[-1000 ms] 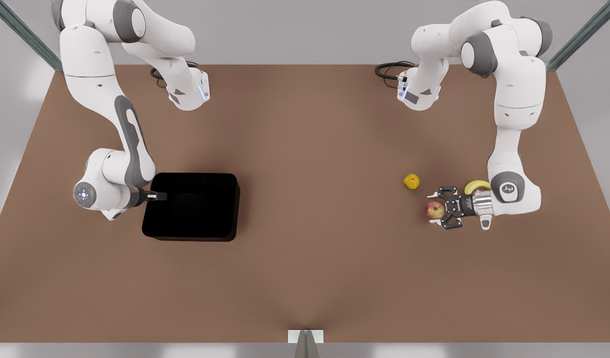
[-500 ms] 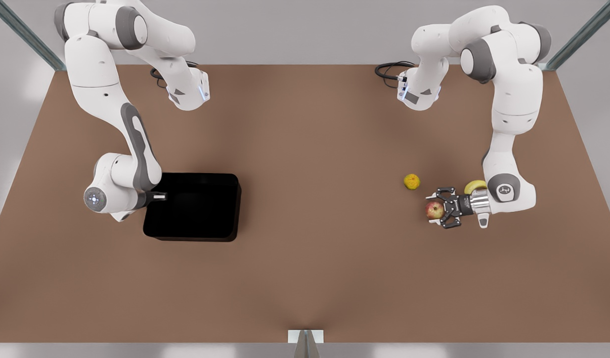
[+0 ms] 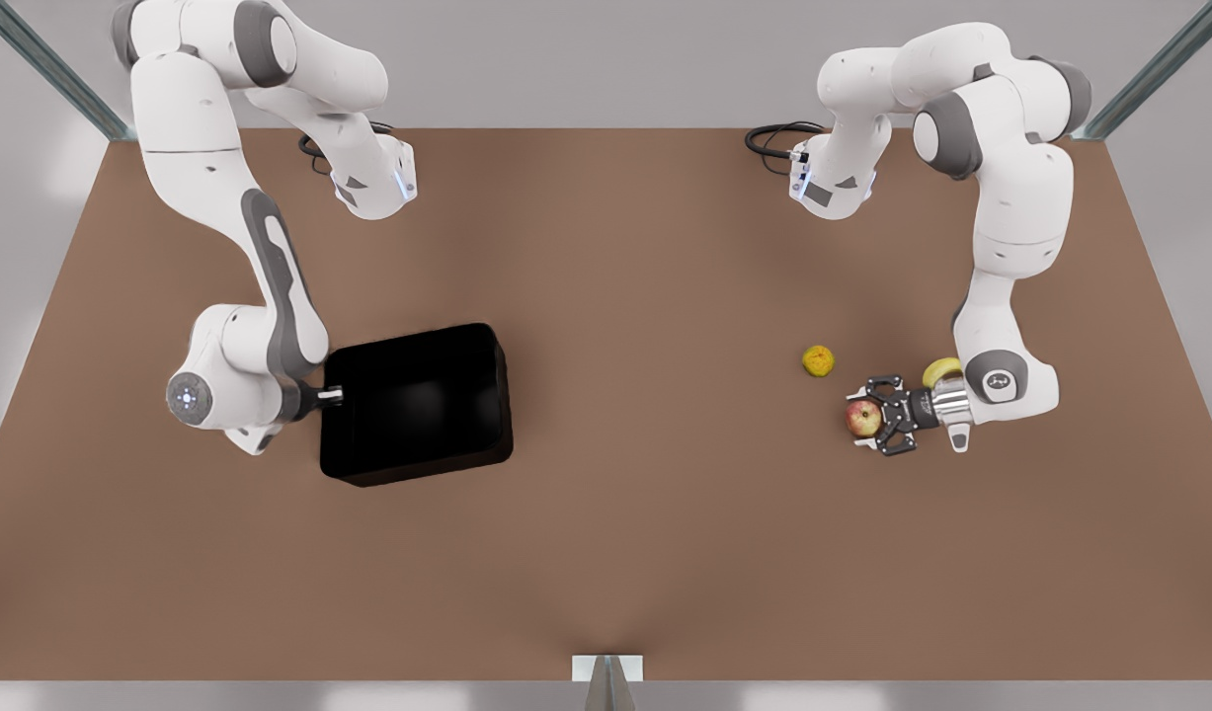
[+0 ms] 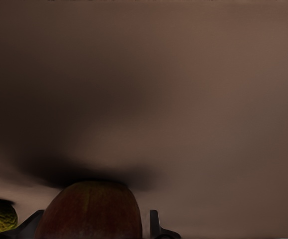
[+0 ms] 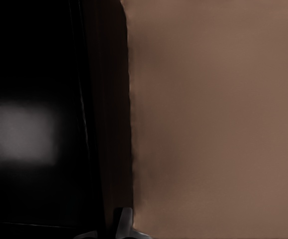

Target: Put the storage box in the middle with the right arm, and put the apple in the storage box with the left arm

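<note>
The black storage box [image 3: 413, 405] sits at the front view's left, turned slightly askew. My right gripper [image 3: 331, 395] is shut on its near-left wall; the right wrist view looks along the box [image 5: 34, 124], with one fingertip [image 5: 124, 222] at its edge. At the front view's right, the red-yellow apple [image 3: 865, 419] rests on the table. My left gripper [image 3: 859, 420] is open with a finger on each side of it. The left wrist view shows the apple [image 4: 89, 211] between the fingers, with a thin gap beside one finger [image 4: 154, 226].
A small orange-yellow fruit [image 3: 818, 360] lies just beyond the apple, and a banana [image 3: 939, 369] is partly hidden behind the left wrist. The brown table [image 3: 625, 326] stretches wide between the box and the fruits. Both arm bases stand at the far edge.
The right gripper has dragged the storage box toward the front view's right and rotated it. The left gripper has edged closer around the apple, which has stayed put.
</note>
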